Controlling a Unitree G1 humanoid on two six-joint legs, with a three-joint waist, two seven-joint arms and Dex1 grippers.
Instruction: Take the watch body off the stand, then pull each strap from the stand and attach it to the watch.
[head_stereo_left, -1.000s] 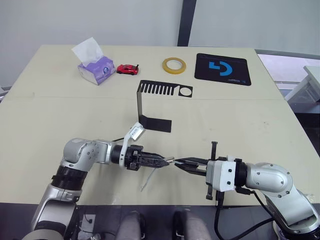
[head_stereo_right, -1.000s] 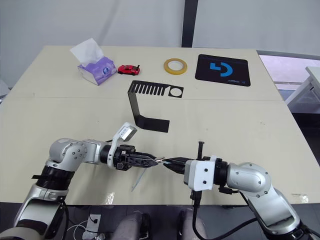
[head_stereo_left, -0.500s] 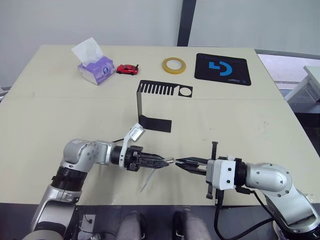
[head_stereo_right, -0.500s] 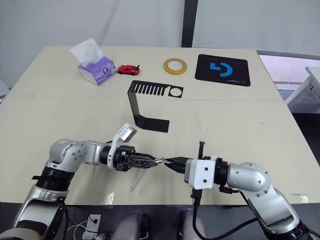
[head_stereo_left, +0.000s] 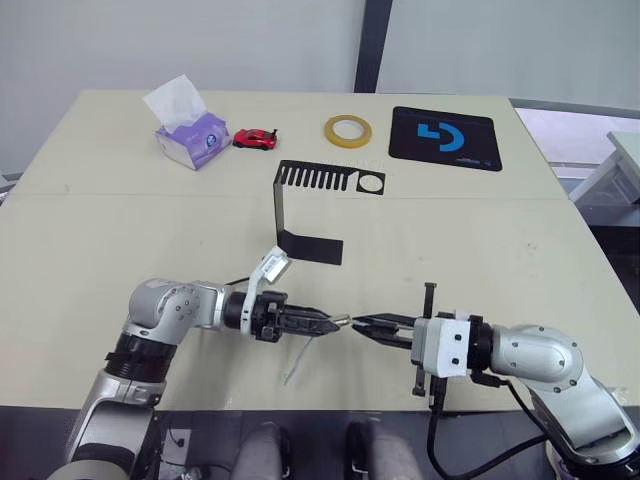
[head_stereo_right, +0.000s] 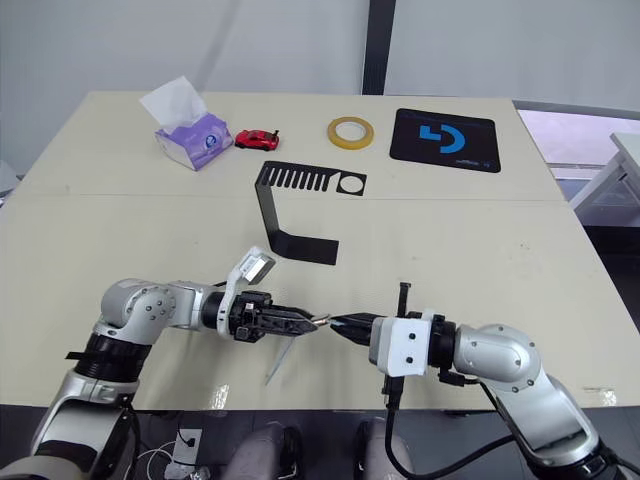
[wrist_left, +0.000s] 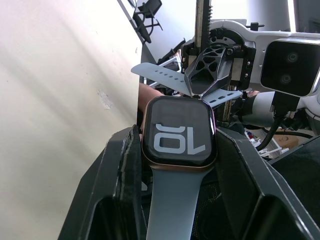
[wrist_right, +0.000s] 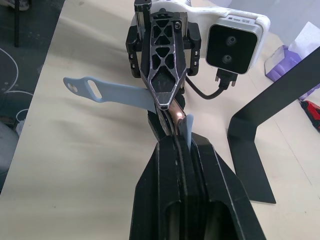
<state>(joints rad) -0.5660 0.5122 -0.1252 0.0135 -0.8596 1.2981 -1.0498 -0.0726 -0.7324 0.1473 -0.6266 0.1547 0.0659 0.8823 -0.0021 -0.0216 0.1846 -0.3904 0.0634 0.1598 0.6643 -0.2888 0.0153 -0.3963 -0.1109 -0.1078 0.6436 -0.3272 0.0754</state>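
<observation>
Left gripper (head_stereo_left: 328, 323) is clamped on the small rounded-square black-screened watch body (wrist_left: 179, 131), near side of the thin black sheet-metal C-shaped stand (head_stereo_left: 310, 215), one pale grey-blue strap (wrist_left: 172, 205) already attached. Right gripper (head_stereo_left: 362, 325), closed on the second pale grey-blue strap (wrist_right: 116, 93), meets it tip to tip. Risk: strap end misses the slot or twists the watch loose. Left wrist view shows digits and joint; eye views show only tips.

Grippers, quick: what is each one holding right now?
Left gripper: shut on the watch body, one strap attached.
Right gripper: shut on the second strap, at the watch.
</observation>
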